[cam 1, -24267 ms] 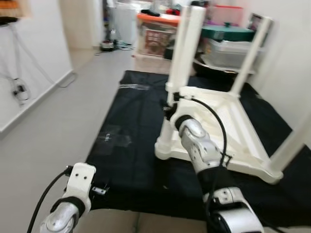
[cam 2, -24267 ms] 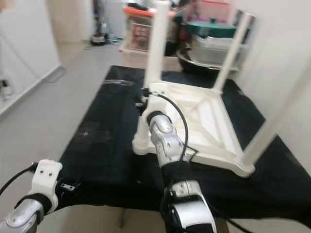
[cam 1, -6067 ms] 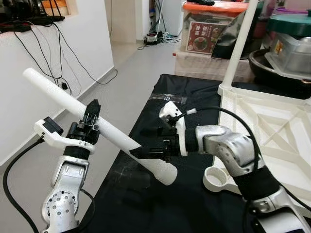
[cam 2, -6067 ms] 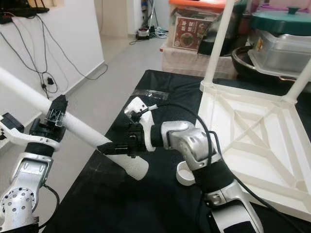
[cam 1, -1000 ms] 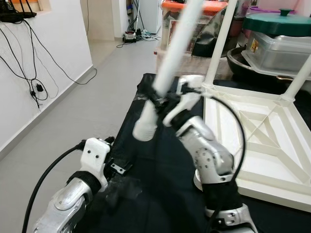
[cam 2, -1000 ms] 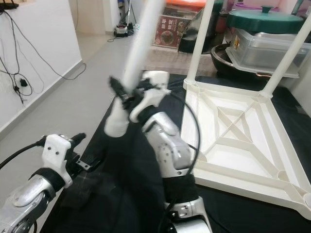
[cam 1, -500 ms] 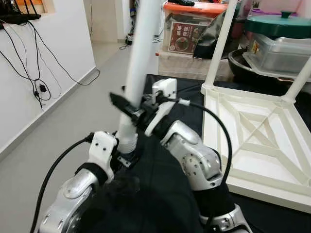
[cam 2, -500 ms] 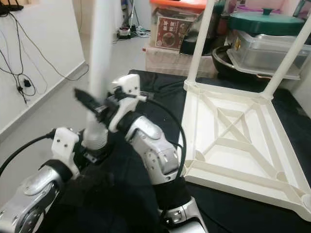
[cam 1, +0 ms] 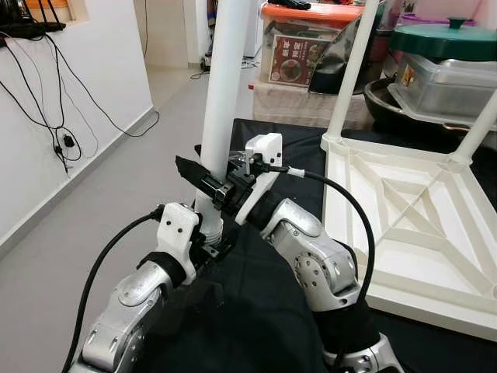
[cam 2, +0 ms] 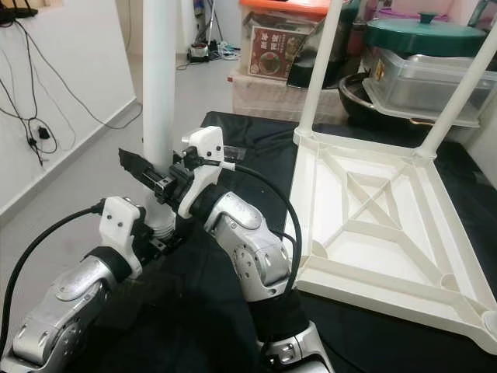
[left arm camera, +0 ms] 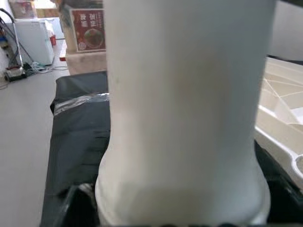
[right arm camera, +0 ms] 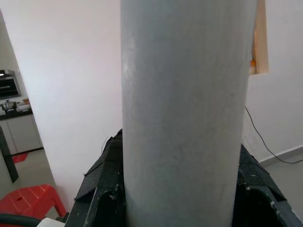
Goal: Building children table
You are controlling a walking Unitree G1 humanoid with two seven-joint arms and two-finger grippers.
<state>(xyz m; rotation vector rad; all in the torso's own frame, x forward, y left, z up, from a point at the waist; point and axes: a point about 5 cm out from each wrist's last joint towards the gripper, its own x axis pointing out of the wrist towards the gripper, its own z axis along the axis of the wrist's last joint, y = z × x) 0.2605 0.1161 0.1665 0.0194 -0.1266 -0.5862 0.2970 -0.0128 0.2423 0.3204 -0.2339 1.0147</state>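
Tiled hallway floor, a black cloth (cam 1: 256, 326) spread over a work table beside it, storage bins (cam 1: 311, 54) stacked at the back. In the left eye view an upturned white table top (cam 1: 411, 225) is lying on the cloth with two legs already standing up from its far corners. The right gripper (cam 1: 208, 180) is clamping a loose white table leg (cam 1: 225, 93) upright, well apart from the near-left corner socket (cam 2: 318, 250), seen in the right eye view. The left gripper (cam 1: 208, 245) is sitting at the leg's flared foot, seemingly gripping it.

Left wrist view: flared foot of the leg (left arm camera: 182, 118) right up against the camera, with dark finger shapes either side of it.

Right wrist view: black fingers (right arm camera: 106, 189) are pressing both sides of the leg shaft (right arm camera: 184, 109).

Step in hand, I'd judge: carrying the third leg over. Next move calls for swinging it right and seating its foot in that empty near-left socket.
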